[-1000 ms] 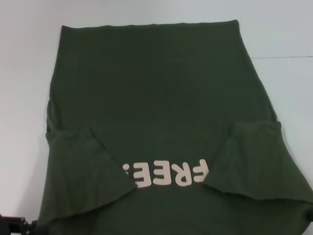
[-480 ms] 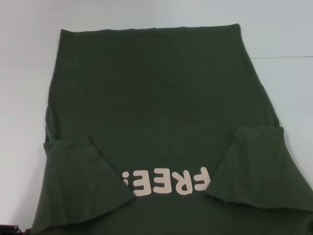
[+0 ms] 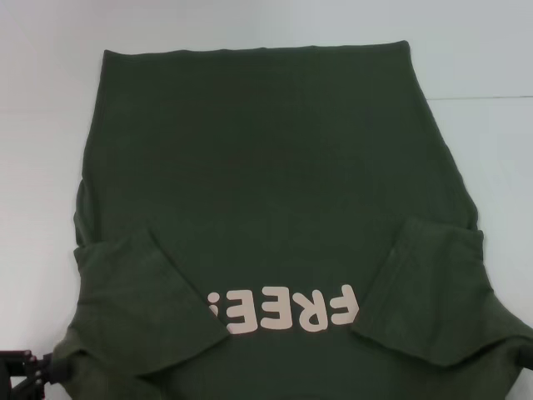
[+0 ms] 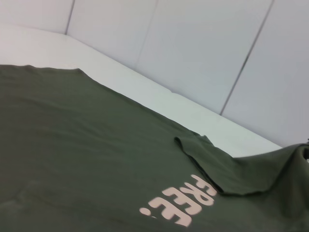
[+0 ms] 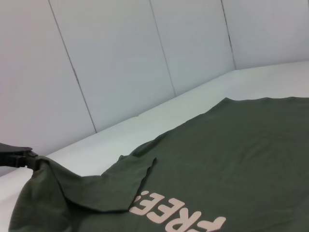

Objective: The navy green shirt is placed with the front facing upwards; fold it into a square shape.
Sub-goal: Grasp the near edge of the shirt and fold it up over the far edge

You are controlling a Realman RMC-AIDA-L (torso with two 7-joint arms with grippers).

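a: olive cotton fills the head view: the shirt (image 3: 266,192) lies front up on the white table (image 3: 42,125), hem at the far edge, pink "free!" print (image 3: 287,308) near the robot. both sleeves are turned in over the chest, one each side of the print.

b: so how far along is it?

a: early, i'd say. sleeves are in, but the body is at full length; the crosswise folds that would make it a square are all left to do.

b: and the grippers?

a: the left gripper (image 3: 21,371) shows as a dark bit at the near left corner, right against a bunched shoulder. whether its pincer is apart or clamped, i cannot tell. the right one i can't make out there.

b: left wrist view?

a: cloth mostly flat with soft wrinkles, the far sleeve (image 4: 217,164) doubled over beside the print, the corner beyond it raised. no fingers visible.

b: right wrist view?

a: the other sleeve (image 5: 116,186) folded in, and that left gripper touching the lifted corner; its grip isn't readable.
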